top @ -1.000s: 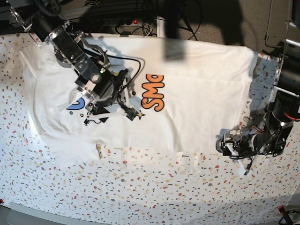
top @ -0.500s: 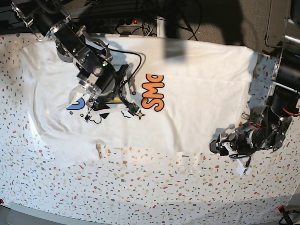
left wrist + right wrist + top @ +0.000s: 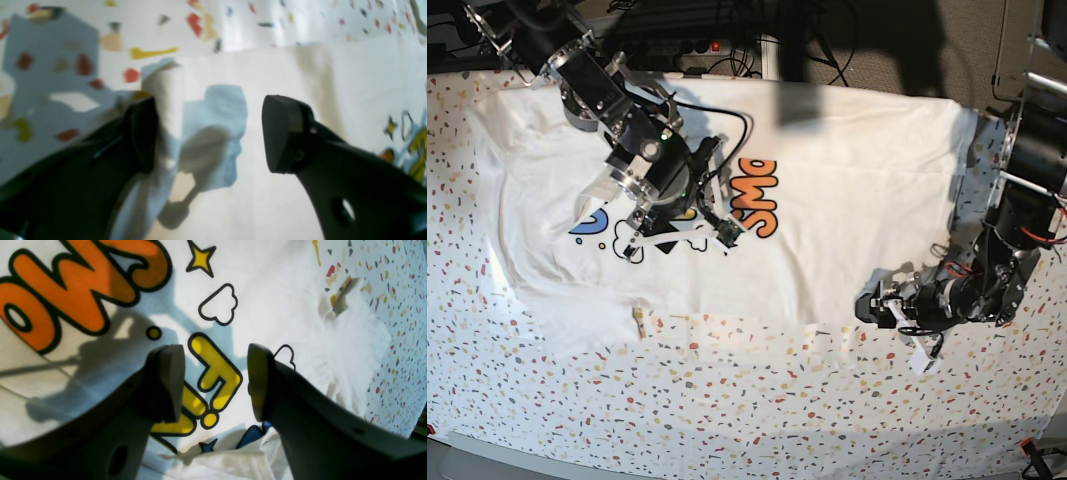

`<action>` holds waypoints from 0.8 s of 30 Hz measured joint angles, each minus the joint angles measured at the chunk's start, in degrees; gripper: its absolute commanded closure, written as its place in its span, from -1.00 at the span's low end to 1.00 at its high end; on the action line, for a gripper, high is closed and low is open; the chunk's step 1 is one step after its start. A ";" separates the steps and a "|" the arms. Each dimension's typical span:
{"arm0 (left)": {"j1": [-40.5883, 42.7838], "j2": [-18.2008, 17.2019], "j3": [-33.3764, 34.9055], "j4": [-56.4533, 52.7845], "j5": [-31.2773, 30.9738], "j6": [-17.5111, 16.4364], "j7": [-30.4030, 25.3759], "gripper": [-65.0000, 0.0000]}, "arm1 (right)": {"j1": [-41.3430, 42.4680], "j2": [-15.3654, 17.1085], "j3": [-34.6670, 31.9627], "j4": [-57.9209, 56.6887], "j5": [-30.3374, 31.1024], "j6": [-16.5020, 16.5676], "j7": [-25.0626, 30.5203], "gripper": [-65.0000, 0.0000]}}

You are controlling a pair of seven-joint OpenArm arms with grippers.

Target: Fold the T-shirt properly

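Lying flat: the T-shirt (image 3: 827,200) is spreading print-up across the far half of the desk, its hem side reaching toward the desk's right edge and its neck side toward the left edge.
Progress: the shirt's far side is already folded over part of the print; judging from this, the near side's fold is still waiting to be done, and the arms are only lining up on the cloth.
Left gripper (image 3: 206,133): it is sitting low at the shirt's near-right corner with its jaws wide apart; 1 finger (image 3: 143,133) is touching a raised lip of fabric, but nothing is being clamped.
Right gripper (image 3: 215,383): it is hovering over the yellow lettering (image 3: 217,373) with jaws parted and nothing held between them.
Edges: the shirt's near edge is running roughly along the desk's middle; a small crease is sticking up near the near-left part of the shirt.
Open room: the speckled table cover (image 3: 727,410) along the desk's near edge is offering space for pulling cloth forward.
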 measured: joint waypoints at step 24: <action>0.52 -0.02 0.00 0.02 5.40 4.35 -7.76 1.00 | 0.00 -0.02 0.00 0.00 -0.02 0.00 0.04 0.07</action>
